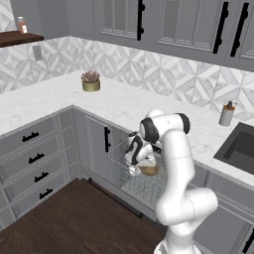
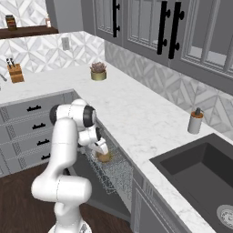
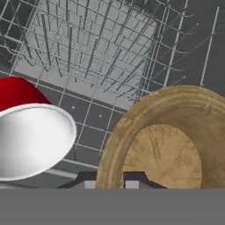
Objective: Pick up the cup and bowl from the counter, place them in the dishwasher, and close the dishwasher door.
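The tan wooden bowl (image 3: pixel 167 154) sits low in the dishwasher's silver wire rack (image 3: pixel 101 52), and my gripper (image 3: pixel 110 179) is shut on its near rim, one finger on each side. The red cup (image 3: pixel 30 132) with its white inside lies on its side in the rack just left of the bowl. From the base, the bowl (image 1: pixel 150 170) shows under my gripper (image 1: pixel 135 168), inside the pulled-out rack (image 1: pixel 121 166). The dishwasher door (image 1: pixel 116 197) hangs open and flat below it. In the right base view the bowl (image 2: pixel 103 157) sits at my gripper (image 2: pixel 101 150).
The white marble counter (image 1: pixel 124 106) carries a gold pot with a succulent (image 1: pixel 91 81) and a grey soap dispenser (image 1: pixel 226 114) beside the dark sink (image 1: pixel 243 146). Grey drawers (image 1: pixel 32 154) stand left of the dishwasher. A knife block (image 2: pixel 16 72) stands far left.
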Tool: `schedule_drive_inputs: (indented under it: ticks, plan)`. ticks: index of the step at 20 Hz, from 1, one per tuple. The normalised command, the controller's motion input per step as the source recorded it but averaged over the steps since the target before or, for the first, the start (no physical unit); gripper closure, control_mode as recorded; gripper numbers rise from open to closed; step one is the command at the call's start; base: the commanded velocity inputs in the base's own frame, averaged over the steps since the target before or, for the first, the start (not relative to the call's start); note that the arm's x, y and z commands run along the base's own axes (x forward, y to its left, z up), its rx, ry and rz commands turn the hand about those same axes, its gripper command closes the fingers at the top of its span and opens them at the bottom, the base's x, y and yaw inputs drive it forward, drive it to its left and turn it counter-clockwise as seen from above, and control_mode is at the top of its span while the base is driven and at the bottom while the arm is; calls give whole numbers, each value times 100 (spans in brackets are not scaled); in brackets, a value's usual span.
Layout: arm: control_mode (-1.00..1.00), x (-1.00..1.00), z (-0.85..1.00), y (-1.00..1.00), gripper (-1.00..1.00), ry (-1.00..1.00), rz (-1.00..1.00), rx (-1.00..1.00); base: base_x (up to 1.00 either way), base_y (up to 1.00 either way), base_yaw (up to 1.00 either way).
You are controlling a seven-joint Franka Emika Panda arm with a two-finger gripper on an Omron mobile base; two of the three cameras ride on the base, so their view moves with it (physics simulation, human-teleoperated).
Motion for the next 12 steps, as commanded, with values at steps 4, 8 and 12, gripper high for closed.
schedule_drive_inputs:
  ticks: [4,8,12]
  plan:
    - [-100,12,20,-23,100,-25,0,0,0,0,0]
    - [-100,1,-33,3,100,-10,0,0,0,0,0]
    - [-100,13,-39,-8,100,-11,0,0,0,0,0]
